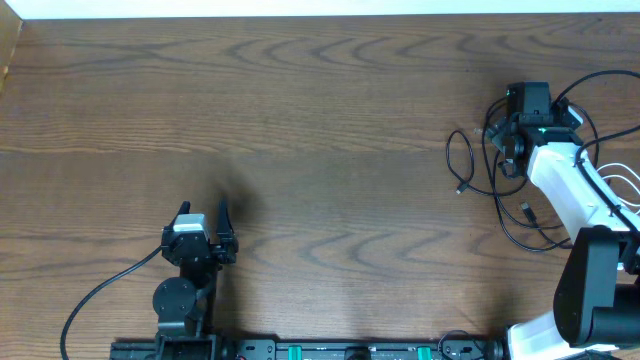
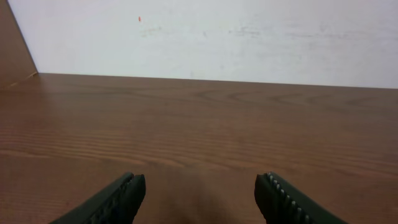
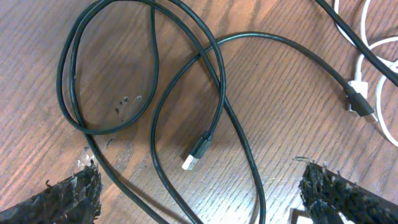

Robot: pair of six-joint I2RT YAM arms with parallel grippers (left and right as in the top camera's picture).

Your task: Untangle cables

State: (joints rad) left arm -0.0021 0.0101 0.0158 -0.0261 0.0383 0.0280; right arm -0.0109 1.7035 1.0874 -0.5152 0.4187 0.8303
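Currently: right claw [image 3: 199,186] spread fully wide, grasping nothing, poised low over the tangle. Left claw [image 2: 199,193] also released, nothing between its fingers, parked near the front-left of the brown wood-grain desk [image 1: 300,120], well apart from the work.

Location of task items: thin flexible black cords [image 3: 155,124] lie in overlapping loops at the desk's right side. A thin white cord [image 3: 373,62] sits just beside them at the edge of the right wrist view. One small black plug with a silver tip [image 3: 194,155] lies free on the desk between crossing strands. A second black plug [image 3: 357,99] rests against the white cord's end.

Step in hand, as judged — choosing a grasp on a single cord.

Notes on doing it well:
- Take the cord just behind the silver-tipped plug, where it lies alone.
- Avoid the crossing near the top of the loops; two strands would probably come up together.
- Clench fully — the cord is thin and may slip.
- Draw the end out slowly and low. If the oval loop drags along, stop.
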